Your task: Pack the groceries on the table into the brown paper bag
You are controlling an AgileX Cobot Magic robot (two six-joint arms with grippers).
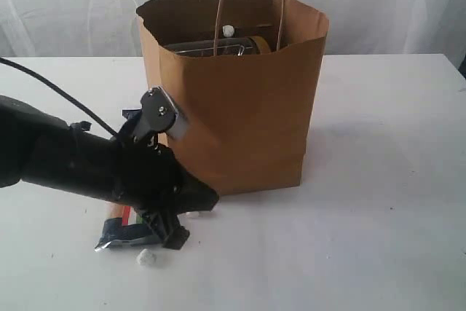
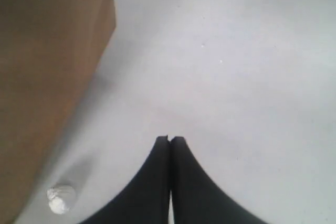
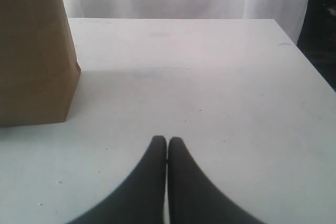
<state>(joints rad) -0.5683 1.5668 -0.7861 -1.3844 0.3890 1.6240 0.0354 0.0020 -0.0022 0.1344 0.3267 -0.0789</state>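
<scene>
Your left jaws are almost shut, with nothing to be seen between them. In the left wrist view only bare white worktop lies past their tips, so if you lift now, I judge you carry nothing. The flat dark-blue spaghetti packet with green, white and red stripes lies on the near left of the worktop. It is half hidden under the black left arm, just left of the near left corner of the tall brown paper bag. Pressing down or sweeping sideways from here could crack the pasta or skid the packet away. The arm sits close to that corner of the bag, and a careless swing to the right would likely shove or tip it. The bag already holds things: a white cap and a clear jar show below its rim. A small white lump lies on the near side of the packet; it looks like a garlic bulb, which is to be packed too. When the packet does go in, its length may catch the twisted paper handles or the rim. Your right jaws are closed too, empty, over open worktop right of the bag.
</scene>
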